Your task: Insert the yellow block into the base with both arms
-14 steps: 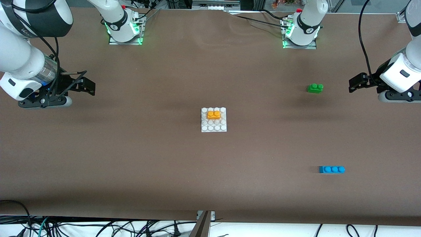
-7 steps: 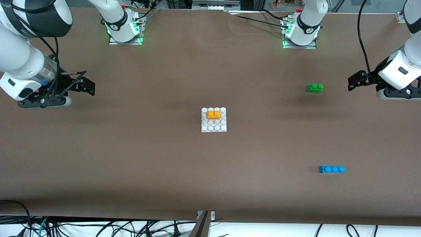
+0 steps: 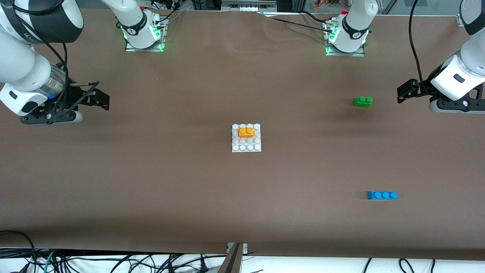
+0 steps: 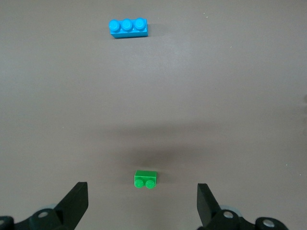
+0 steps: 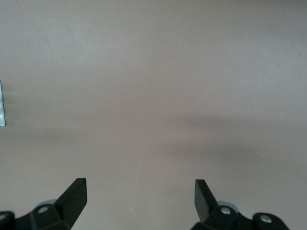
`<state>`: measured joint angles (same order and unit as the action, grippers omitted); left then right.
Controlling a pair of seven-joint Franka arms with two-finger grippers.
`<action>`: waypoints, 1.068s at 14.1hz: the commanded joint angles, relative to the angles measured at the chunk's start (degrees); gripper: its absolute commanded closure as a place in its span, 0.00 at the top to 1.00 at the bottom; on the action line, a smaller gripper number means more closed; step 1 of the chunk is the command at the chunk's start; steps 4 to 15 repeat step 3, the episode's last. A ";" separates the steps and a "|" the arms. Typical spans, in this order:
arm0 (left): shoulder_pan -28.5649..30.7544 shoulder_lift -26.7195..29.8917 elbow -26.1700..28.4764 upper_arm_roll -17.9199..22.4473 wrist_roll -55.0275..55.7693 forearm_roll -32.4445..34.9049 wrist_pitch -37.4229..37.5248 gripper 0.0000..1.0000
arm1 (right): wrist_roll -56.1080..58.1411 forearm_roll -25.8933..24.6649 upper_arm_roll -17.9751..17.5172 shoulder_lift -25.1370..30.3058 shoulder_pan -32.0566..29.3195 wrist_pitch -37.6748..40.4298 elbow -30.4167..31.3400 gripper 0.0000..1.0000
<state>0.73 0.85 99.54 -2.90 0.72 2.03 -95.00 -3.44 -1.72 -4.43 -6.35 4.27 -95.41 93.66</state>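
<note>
The yellow block (image 3: 246, 132) sits on the studs of the white base (image 3: 246, 148) at the table's middle, in the base's half farther from the front camera. My left gripper (image 3: 404, 92) is open and empty, up over the table at the left arm's end, beside the green brick; its wrist view shows the open gripper (image 4: 142, 199). My right gripper (image 3: 99, 99) is open and empty over bare table at the right arm's end; its wrist view shows the open gripper (image 5: 140, 196) above bare brown table.
A green two-stud brick (image 3: 363, 101) lies toward the left arm's end and shows in the left wrist view (image 4: 145, 179). A blue three-stud brick (image 3: 382, 195) lies nearer the front camera and also shows there (image 4: 128, 27).
My left arm has drawn upward and slightly toward the table's middle. The right arm, the block and the base have not moved.
</note>
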 commanded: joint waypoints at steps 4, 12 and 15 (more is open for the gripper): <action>-0.73 1.52 1.44 0.27 -0.19 0.52 -0.45 1.00 | -0.43 1.11 -0.05 -0.24 -0.31 0.32 -0.85 0.99; -0.73 1.52 1.44 0.27 -0.19 0.52 -0.45 1.00 | -0.43 1.11 -0.05 -0.24 -0.31 0.32 -0.85 0.99; -0.73 1.52 1.44 0.27 -0.19 0.52 -0.45 1.00 | -0.43 1.11 -0.05 -0.24 -0.31 0.32 -0.85 0.99</action>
